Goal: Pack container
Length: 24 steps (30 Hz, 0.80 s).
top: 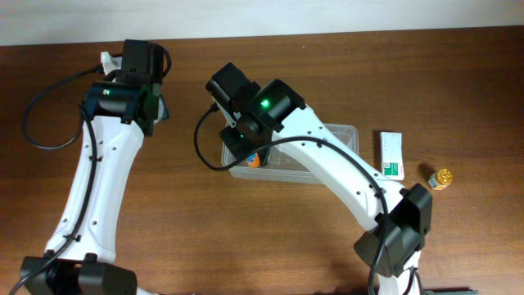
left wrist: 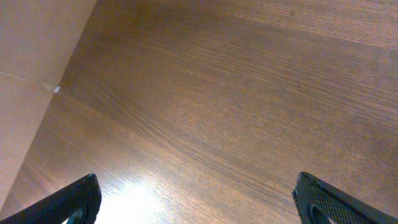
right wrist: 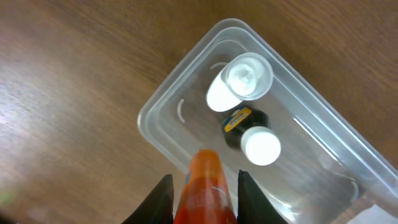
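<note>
Black cable [top: 37,123]: loops over the worktop [top: 327,65] at the far left, beside the left arm.
Left arm [top: 98,180]: white, reaching up the left side of the worktop from the near edge.
Left claw [left wrist: 199,202]: jaws spread wide with nothing between them; its wrist view shows only bare brown wood grain below.
Right arm [top: 344,172]: stretches from the lower right up and leftward, its wrist over the left end of the container.
Right claw [right wrist: 205,199]: jaws narrowed on the orange bottle, one dark finger [right wrist: 163,199] pressed to each side of it.
Orange bottle [right wrist: 205,183]: held upright in the right claw, hanging over the container's long front wall (whether it touches the floor of the tub cannot be told).
Container [right wrist: 311,130]: clear, shallow tub with rounded corners, sitting on the worktop right of centre, its left end under the right claw and its right end near the box.
White bottle [right wrist: 242,81]: lying tilted inside the container, near its end corner.
Dark bottle [right wrist: 252,134]: inside the container just beside the white bottle, with a white cap and a yellow-and-blue label.
White-and-green box [top: 391,155]: flat on the worktop, just right of the container.
Small gold-capped bottle [top: 441,179]: standing alone on the worktop, right of the box.
</note>
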Each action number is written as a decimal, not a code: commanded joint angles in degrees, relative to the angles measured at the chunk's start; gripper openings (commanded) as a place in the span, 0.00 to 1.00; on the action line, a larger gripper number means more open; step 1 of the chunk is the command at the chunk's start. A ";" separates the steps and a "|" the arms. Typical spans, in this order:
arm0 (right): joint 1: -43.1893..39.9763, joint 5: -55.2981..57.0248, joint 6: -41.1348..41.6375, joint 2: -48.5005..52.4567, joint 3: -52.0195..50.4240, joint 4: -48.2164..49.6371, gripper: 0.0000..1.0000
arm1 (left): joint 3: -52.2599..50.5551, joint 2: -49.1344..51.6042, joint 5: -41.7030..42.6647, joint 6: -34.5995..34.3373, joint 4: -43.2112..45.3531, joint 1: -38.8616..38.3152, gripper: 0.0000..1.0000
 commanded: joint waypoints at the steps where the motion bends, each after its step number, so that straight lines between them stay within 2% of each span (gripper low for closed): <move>1: 0.31 2.32 -0.83 1.16 0.52 0.17 0.24 | 0.90 -1.38 -1.01 0.04 -0.09 0.20 0.99; 24: 0.37 -0.09 -0.15 1.44 0.50 1.22 0.24 | 0.90 -1.38 -1.01 0.04 -0.09 0.20 1.00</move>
